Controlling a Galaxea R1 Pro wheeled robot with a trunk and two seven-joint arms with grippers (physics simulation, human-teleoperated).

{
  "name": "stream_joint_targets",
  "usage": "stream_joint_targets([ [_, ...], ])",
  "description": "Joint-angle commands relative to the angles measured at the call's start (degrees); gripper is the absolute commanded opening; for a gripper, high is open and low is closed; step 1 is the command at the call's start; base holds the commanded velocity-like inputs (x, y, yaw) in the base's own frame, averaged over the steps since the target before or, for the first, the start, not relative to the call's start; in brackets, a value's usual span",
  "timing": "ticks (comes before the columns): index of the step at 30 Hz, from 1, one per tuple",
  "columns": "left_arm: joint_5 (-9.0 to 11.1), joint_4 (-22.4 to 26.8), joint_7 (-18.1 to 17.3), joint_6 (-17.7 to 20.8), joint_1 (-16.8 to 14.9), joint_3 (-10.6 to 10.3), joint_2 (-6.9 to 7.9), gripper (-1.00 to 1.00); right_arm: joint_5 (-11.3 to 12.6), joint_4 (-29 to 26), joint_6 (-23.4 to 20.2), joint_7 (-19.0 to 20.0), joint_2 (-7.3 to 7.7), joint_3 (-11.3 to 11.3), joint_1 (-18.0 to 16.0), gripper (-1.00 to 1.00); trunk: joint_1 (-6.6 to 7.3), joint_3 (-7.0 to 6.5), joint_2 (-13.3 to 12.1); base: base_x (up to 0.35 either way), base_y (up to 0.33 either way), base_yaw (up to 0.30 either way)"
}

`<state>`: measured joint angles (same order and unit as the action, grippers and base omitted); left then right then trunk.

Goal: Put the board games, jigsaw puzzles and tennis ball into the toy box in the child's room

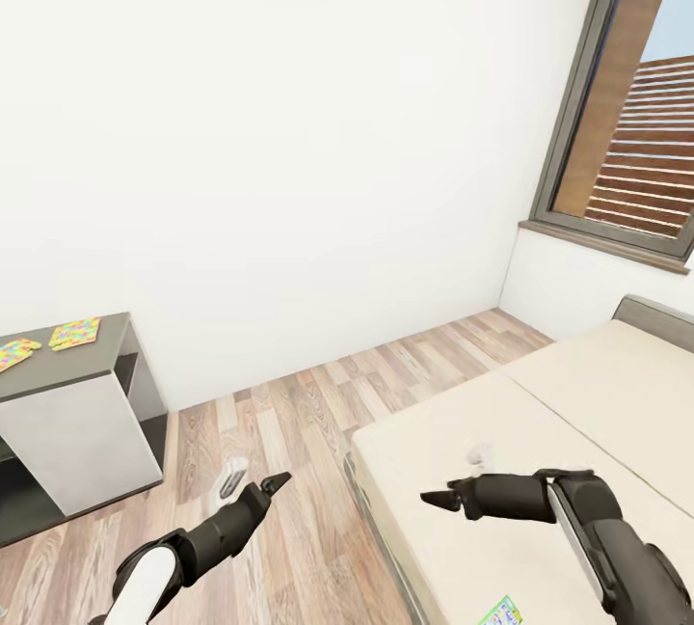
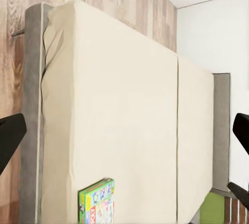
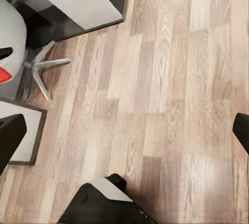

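**Desk:** Toys first: where do they lie as the robot stands between bed and table?

**Photographer:** Biggest thing in shot is the bed (image 1: 540, 432), its cream mattress bare in the head view except for a board game (image 1: 502, 611) at the very bottom edge. The left wrist view catches that same bright box (image 2: 97, 203) flat on the mattress near its edge. That likely explains why the robot faces this way: the bed games are the far ones to fetch.

**Desk:** And the table?

**Photographer:** Off to the left, the grey table (image 1: 92, 360) carries two jigsaw puzzles (image 1: 74, 333), flat and just beside each other. I can't see the toy box or the tennis ball.

**Desk:** The arms?

**Photographer:** Both held forward and low, carrying nothing. The right gripper (image 1: 436, 500) hangs over the mattress; its wrist view shows fingertips (image 3: 10, 138) spread wide. The left gripper (image 1: 277, 483) hovers above the wood floor (image 1: 318, 413), fingers equally wide apart, seemingly ready for a reach.
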<state>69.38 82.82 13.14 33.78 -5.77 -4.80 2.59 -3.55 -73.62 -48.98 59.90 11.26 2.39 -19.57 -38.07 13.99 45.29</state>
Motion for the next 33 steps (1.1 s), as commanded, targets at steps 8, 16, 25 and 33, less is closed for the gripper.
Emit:
stream_joint_targets([
  [8, -0.01, -0.82, 0.25, -0.06, -0.84, -2.04, -0.01, 1.00, -2.44, 4.74, -0.40, -1.49, 0.50, -5.63, 0.38, 1.00, -1.77, 1.52, 3.30, 0.000, 0.000, 0.000],
  [16, -0.30, -1.27, 0.38, -0.33, -1.53, -3.56, -0.05, 1.00, -3.56, 5.32, -0.21, -0.60, 0.51, -8.20, 4.21, 1.00, -3.53, 2.96, 6.51, 0.000, 0.000, 0.000],
  [25, -0.36, -1.66, 0.19, -0.61, -1.72, -3.97, -0.06, 1.00, -3.67, 2.44, 0.81, -0.13, 0.71, -8.28, 6.46, 1.00, -5.51, 4.58, 10.12, 0.000, 0.000, 0.000],
  [33, -0.42, -2.10, 0.09, -0.75, -1.77, -3.96, -0.05, 1.00, -3.58, 1.61, 1.13, -0.09, 0.73, -6.35, 6.97, 1.00, -7.26, 6.01, 13.33, 0.000, 0.000, 0.000],
])
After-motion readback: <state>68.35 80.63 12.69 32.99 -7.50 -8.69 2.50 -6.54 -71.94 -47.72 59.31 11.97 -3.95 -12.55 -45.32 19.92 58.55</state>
